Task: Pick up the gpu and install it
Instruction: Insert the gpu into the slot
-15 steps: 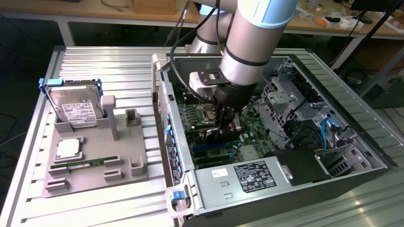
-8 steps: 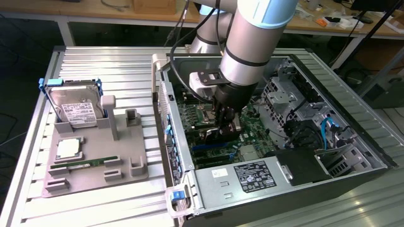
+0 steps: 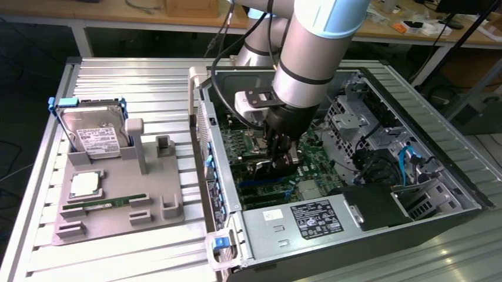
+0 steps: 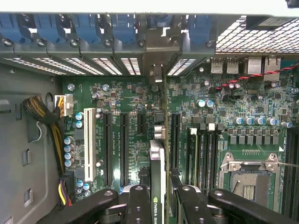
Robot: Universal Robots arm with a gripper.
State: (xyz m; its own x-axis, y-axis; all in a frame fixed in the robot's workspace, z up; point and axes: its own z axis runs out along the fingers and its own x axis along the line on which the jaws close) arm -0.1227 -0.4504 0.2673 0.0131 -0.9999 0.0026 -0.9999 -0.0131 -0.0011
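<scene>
The gpu (image 4: pixel 157 168) is inside the open computer case (image 3: pixel 439 182). It stands on edge over the case's motherboard (image 4: pixel 131 140), in line with the black slots (image 4: pixel 124 149). Its silver end bracket (image 4: pixel 158 51) meets the case's rear wall beside the blue clips (image 4: pixel 70 25). Whether the card is fully seated cannot be told.

The gripper (image 4: pixel 161 198) is closed on the gpu, with one black finger (image 4: pixel 139 205) on each flat side, and the arm (image 3: pixel 314 53) reaches down into the case from above.

Deeper in the case, a white slot (image 4: pixel 88 144) lies to one side of the card and the bare processor socket (image 4: pixel 250 179) to the other.

Outside the case, on the exterior view's left, a grey holder (image 3: pixel 157 202) sits on the slatted metal table (image 3: pixel 117 76). It carries a hard drive (image 3: pixel 94 138), a processor chip (image 3: pixel 84 185) and a memory stick (image 3: pixel 102 204).
</scene>
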